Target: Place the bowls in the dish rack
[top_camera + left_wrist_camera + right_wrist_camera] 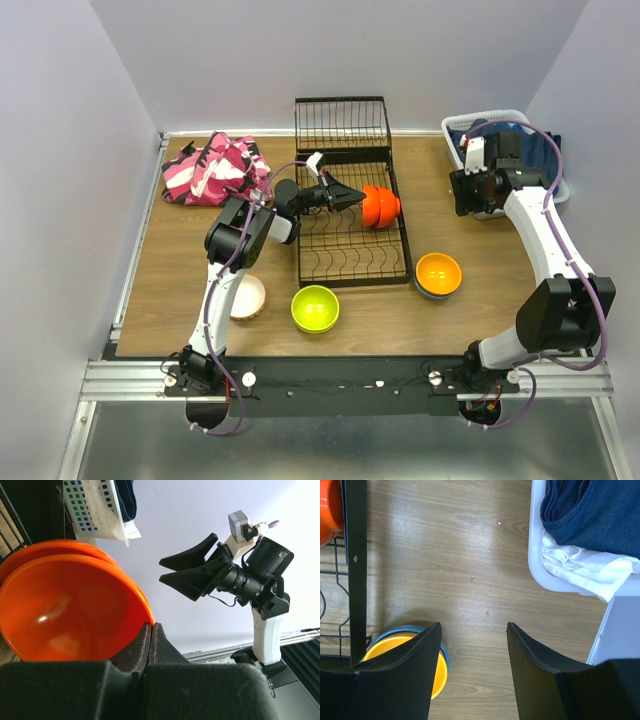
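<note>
The black wire dish rack (345, 235) lies mid-table. My left gripper (350, 197) (151, 626) is shut on the rim of a red-orange bowl (381, 206) (65, 615), held on edge over the rack's right side. A second rim of the same colour shows just behind it. My right gripper (478, 190) (474, 626) hangs open and empty over bare wood by the basket. An orange bowl (438, 272) (389, 644) is nested in a blue bowl (430, 293) right of the rack. A lime green bowl (315, 308) and a cream-white bowl (248, 297), partly hidden by my left arm, sit near the front.
A white laundry basket (480, 125) (535, 555) with dark blue and white clothes stands at the back right, close to my right gripper. A pink patterned cloth (215, 167) lies at the back left. The rack's upright section (342, 123) rises at the back.
</note>
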Controlling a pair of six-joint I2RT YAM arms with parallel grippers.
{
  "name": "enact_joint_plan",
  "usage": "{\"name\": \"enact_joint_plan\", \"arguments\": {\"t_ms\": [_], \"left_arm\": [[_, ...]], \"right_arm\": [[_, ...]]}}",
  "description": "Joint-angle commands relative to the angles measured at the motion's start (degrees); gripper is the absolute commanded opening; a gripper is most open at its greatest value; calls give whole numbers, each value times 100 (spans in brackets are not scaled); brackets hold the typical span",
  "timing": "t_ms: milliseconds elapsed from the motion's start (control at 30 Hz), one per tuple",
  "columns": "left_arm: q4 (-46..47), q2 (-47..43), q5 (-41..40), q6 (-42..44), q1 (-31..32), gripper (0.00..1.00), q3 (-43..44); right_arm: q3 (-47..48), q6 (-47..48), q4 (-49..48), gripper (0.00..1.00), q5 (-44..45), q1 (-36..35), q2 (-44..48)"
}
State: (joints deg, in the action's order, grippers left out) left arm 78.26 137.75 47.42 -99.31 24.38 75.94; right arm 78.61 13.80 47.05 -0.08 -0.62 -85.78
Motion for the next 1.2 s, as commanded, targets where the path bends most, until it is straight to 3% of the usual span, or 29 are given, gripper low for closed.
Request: {"name": "enact_joint_plan", "arguments": {"t_ms": [0, 767, 900, 1167], "left_arm": [[1332, 218, -5, -229, 84, 0, -238], [1807, 120, 118, -1038, 32, 0, -167], [1263, 59, 250, -801, -30, 0, -211], [1298, 313, 443, -959, -162, 0, -80]], "right_arm": [[93, 44, 147, 63, 34, 45, -27], [234, 26, 200, 63, -115, 36, -238], [181, -9, 156, 63, -177, 36, -264], [357, 61, 138, 63, -72, 36, -378]]}}
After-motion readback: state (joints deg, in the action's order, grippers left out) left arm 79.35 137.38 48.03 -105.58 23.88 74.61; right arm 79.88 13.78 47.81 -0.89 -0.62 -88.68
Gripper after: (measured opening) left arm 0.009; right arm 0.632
